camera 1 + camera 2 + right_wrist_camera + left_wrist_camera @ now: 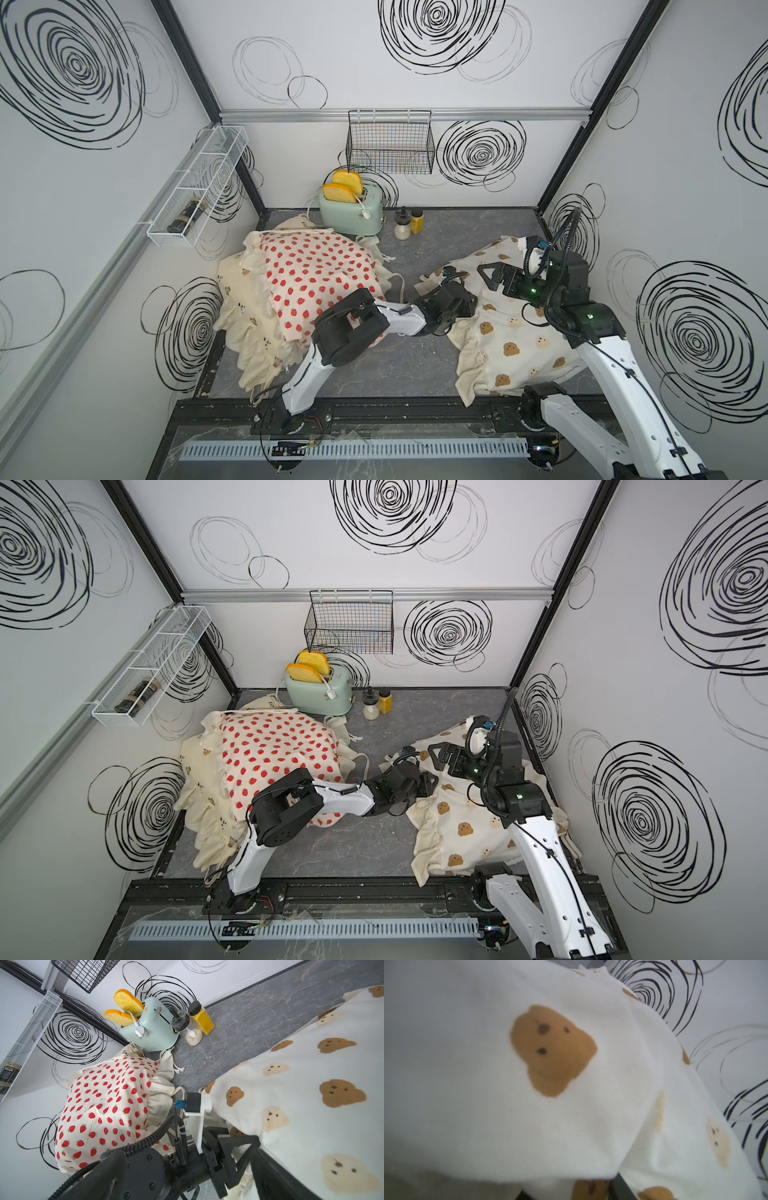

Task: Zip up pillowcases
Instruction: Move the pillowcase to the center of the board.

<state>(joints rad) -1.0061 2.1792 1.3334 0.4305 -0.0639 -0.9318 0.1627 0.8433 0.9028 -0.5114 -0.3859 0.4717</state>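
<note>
1. The bear-face pillowcase [511, 332] lies on the right half of the grey table [374, 365]. Its ruffled edge faces the table's middle. Its cloth [571, 1105] fills the left wrist view.
2. The strawberry pillowcase [316, 274] sits on the left half, stacked on the cream pillowcase with small bears [245, 291]. The cream ruffles show around it.
3. The left gripper [465, 298] is low at the bear-face pillowcase's edge nearest the table's middle. Its fingers are lost against the cloth, so I cannot tell whether they are apart or pinching.
4. The right gripper [488, 276] hangs over the far part of the same pillowcase, fingers spread wide, nothing between them.
5. At the rear stands a mint toaster [351, 214] holding two toast slices [338, 193]. A clear jar [402, 226] and a yellow jar [417, 222] stand just beside it.
</note>
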